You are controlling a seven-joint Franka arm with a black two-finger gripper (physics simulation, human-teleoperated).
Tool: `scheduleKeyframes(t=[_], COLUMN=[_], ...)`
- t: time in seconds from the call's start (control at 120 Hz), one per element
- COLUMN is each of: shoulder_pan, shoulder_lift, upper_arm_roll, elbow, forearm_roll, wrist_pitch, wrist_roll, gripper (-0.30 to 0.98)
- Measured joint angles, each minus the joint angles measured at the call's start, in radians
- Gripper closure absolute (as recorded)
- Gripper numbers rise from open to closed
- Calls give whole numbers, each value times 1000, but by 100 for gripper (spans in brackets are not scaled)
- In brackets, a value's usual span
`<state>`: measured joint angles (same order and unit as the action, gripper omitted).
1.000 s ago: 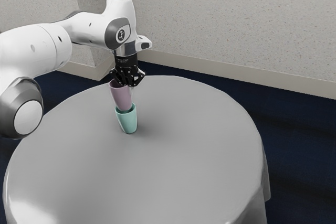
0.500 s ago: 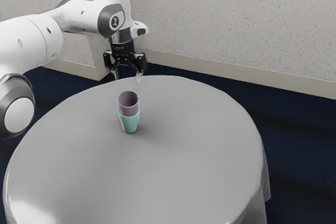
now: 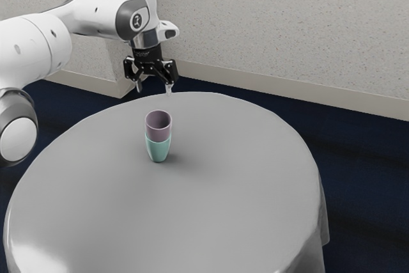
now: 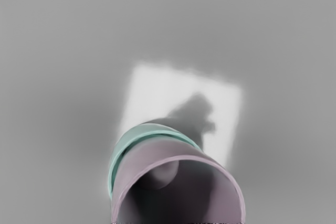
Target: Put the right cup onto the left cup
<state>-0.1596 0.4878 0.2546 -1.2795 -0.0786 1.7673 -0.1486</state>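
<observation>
Pink cup [image 3: 158,136] sits inside teal cup [image 3: 158,152]; gripper [image 3: 154,87] above, at exterior view's twelve o'clock, spread wide, empty.

Round table [image 3: 243,202], draped in smooth grey; teal cup [image 3: 158,151] standing upright directly on it.

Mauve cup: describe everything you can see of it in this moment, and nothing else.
The mauve cup is a dusty pink-purple, handleless tumbler with a thin round rim and smooth, plain walls that could be plastic or ceramic. It looks empty, its interior shaded and its round bottom visible in the wrist view. It sits mouth up, roughly upright, with its lower part nested inside the teal cup, which hides its base. The open gripper hovers above, clear of it.
</observation>
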Motion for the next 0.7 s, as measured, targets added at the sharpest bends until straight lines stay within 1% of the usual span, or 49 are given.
scheduleKeyframes(t=[0.275,0.375,0.475,0.658,0.7], shoulder_pan=[0,-1,-14,-40,-48], shoulder_lift=[-6,-27,-88,-275,-307], upper_arm_roll=[1,1,1,1,0], elbow=[-3,-8,-15,-103,-110], forearm_roll=[0,4,8,15,26], wrist_pitch=[-1,-4,-36,-138,-154], wrist_roll=[2,1,0,16,28], gripper=[2,2,2,1,1])
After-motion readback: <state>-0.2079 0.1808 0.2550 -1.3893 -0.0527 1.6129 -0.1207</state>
